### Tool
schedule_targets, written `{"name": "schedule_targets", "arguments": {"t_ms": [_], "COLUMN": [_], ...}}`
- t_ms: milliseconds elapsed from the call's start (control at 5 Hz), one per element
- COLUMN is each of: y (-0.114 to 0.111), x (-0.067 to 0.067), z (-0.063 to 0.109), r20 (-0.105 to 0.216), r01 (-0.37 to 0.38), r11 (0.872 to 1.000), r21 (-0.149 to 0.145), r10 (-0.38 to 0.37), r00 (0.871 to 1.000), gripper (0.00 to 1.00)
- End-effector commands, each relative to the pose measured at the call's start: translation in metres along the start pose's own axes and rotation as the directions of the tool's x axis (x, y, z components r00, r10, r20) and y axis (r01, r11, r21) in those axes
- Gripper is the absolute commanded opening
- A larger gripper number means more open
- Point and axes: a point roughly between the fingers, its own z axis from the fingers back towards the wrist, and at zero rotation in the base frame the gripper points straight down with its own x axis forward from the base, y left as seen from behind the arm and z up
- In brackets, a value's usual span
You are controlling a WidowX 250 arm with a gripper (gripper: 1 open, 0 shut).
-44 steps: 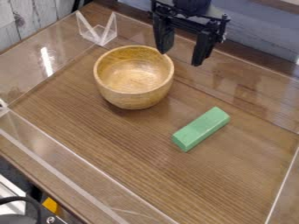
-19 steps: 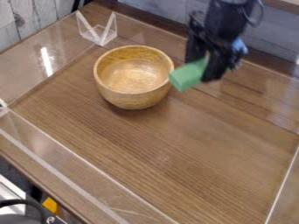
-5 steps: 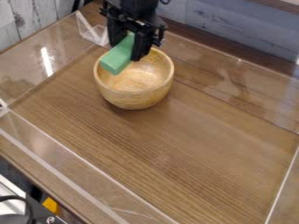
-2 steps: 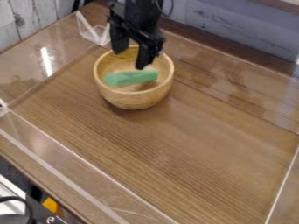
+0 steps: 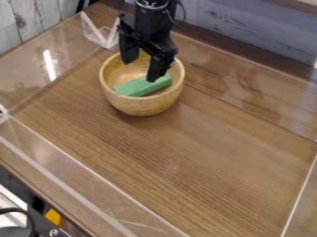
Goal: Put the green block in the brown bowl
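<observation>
Green block (image 5: 144, 85) lies inside the brown bowl (image 5: 124, 100) near the table's (image 5: 223, 157) far edge; gripper (image 5: 144, 57) above, jaws wide apart, holding nothing.

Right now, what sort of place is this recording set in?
Probably a lab test bench: a wooden table fenced by clear plastic walls, with only a bowl, a green block and a gripper.

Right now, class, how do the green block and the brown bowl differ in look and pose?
The green block is a straight-edged bar in flat bright green; the brown bowl is round, light wood with visible grain. The block lies inside on a slant; the bowl stands upright on the table. The block is the smaller. The open gripper touches neither.
</observation>
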Motion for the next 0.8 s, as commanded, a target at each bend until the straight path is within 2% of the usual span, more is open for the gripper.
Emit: {"name": "schedule_targets", "arguments": {"t_ms": [0, 200, 400, 600], "y": [0.001, 0.006, 0.013, 0.014], "x": [0.011, 0.017, 0.021, 0.026], "z": [0.019, 0.027, 0.036, 0.04], "r20": [0.057, 0.077, 0.097, 0.092], "r01": [0.005, 0.084, 0.159, 0.128], "r11": [1.0, 0.996, 0.987, 0.992], "r21": [0.011, 0.009, 0.01, 0.005], "r10": [-0.005, -0.085, -0.16, -0.128], "r00": [0.998, 0.993, 0.982, 0.988], "gripper": [1.0, 1.0, 1.0, 1.0]}}
